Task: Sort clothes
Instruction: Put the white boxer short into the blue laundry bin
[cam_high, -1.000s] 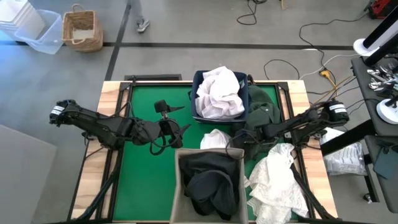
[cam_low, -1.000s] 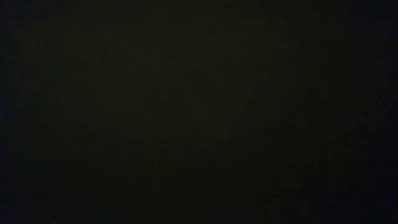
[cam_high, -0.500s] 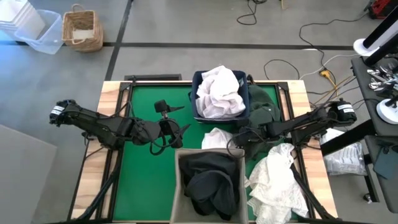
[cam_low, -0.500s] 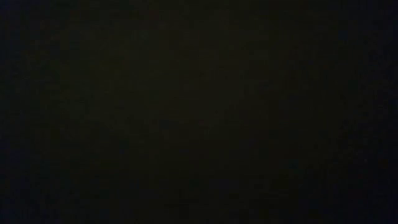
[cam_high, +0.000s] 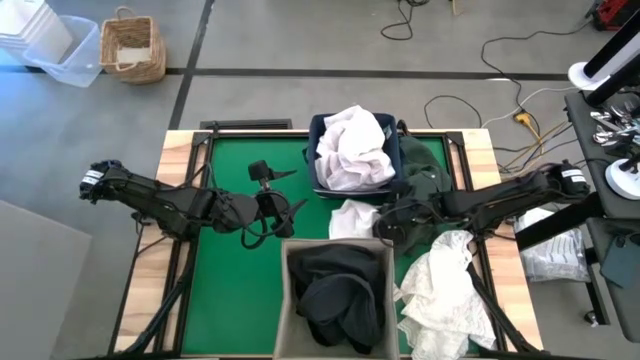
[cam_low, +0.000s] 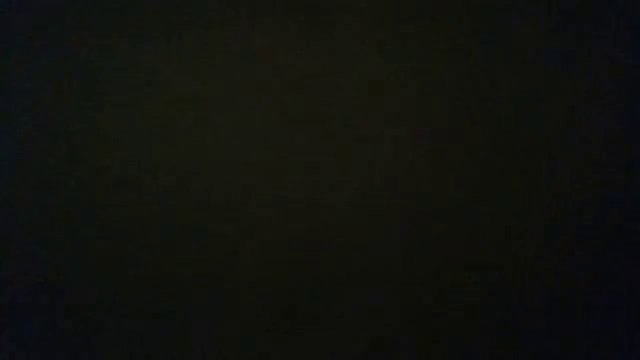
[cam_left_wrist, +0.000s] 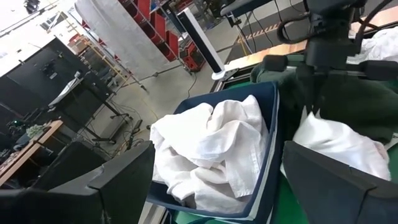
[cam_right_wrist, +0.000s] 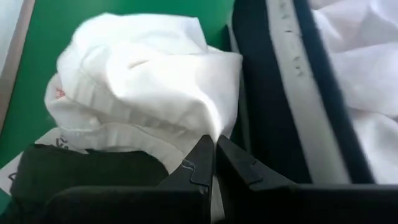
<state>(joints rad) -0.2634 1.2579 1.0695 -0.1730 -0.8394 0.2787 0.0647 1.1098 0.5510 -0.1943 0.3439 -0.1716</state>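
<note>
A small white garment (cam_high: 350, 218) lies on the green mat between the navy bin (cam_high: 311, 160) and the beige bin (cam_high: 290, 300). My right gripper (cam_high: 380, 224) reaches in from the table's right and is shut on this garment (cam_right_wrist: 143, 81). My left gripper (cam_high: 287, 211) waits open over the mat to the left of both bins. The navy bin holds white clothes (cam_high: 352, 148) and the beige bin holds dark clothes (cam_high: 335, 290). A dark green garment (cam_high: 425, 178) lies right of the navy bin. A wrinkly white garment (cam_high: 440, 290) lies at the table's right near corner. The low view is black. My right gripper pinches the white garment's right-hand edge (cam_right_wrist: 186, 140) between its two fingertips (cam_right_wrist: 200, 163). It comes in low, slanting from the table's right. The rest of the garment lies bunched on the mat beside the navy bin's wall (cam_right_wrist: 267, 93).
The two bins stand close together in the table's middle, with only a narrow gap between them. Bare green mat (cam_high: 235, 170) lies to the left of the bins. Beyond the table's far edge, a wicker basket (cam_high: 130, 45) and a clear tub (cam_high: 60, 50) stand on the floor.
My right arm's rear joint has swung toward the table's right edge, while its gripper has stayed at the white garment. The garment has bunched up a little toward the navy bin.
</note>
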